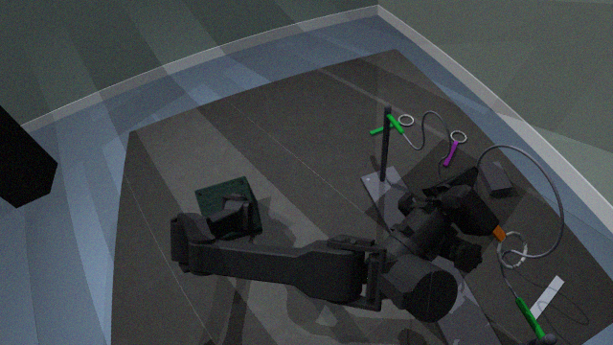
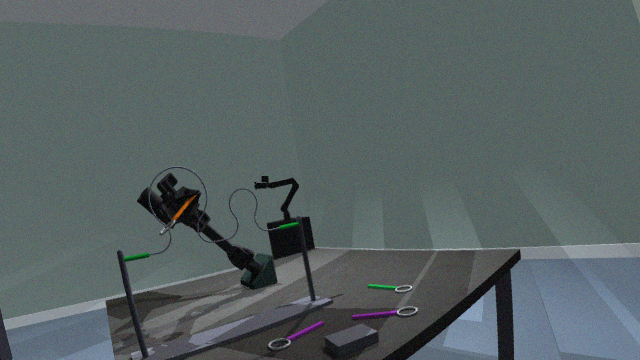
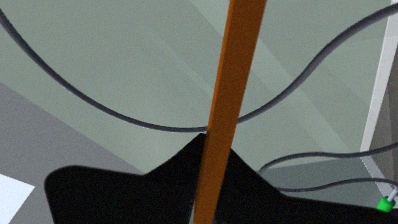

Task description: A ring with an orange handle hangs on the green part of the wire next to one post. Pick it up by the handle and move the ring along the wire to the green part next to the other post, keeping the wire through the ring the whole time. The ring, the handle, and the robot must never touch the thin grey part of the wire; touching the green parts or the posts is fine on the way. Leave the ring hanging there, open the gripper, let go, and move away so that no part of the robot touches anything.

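My gripper (image 1: 494,227) (image 2: 193,198) is shut on the orange handle (image 1: 500,234) (image 2: 183,210) (image 3: 231,75), which slants down to the ring. The pale ring (image 1: 526,246) (image 2: 163,231) is around the grey wire (image 1: 561,206) (image 2: 206,192) (image 3: 150,126), between the near green part (image 1: 529,315) (image 2: 137,257) and the big loop. Whether ring and wire touch, I cannot tell. In the wrist view the wire passes behind the handle, close above the black fingers. The other green part (image 1: 396,124) (image 2: 289,226) is at the far post (image 1: 385,144) (image 2: 307,270).
A purple-handled ring tool (image 1: 450,154) (image 2: 377,315), another purple one (image 2: 306,331) and a green one (image 1: 380,129) (image 2: 381,287) lie on the table. A grey block (image 1: 494,178) (image 2: 351,340) and a white strip (image 1: 548,294) are there too. The near post (image 2: 132,305) stands on the base.
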Robot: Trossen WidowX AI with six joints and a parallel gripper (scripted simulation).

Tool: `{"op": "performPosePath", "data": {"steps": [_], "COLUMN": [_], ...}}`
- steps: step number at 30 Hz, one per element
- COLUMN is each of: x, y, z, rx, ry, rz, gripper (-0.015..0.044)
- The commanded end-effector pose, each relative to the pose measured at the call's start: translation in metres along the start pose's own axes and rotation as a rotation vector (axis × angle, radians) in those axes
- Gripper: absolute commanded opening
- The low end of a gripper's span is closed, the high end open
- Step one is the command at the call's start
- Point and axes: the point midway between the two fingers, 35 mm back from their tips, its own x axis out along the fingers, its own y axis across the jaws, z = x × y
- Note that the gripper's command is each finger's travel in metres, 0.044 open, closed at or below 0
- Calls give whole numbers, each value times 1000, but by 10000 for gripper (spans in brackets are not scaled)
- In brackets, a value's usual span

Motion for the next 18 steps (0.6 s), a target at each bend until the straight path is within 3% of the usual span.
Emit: {"op": "performPosePath", "data": {"steps": [1,18], "x": [-1,-3], "y": [9,29], "z": [-1,2], "rx": [6,66], "ry": [-4,-2], "rz": [18,42], "gripper": [-150,-150]}}
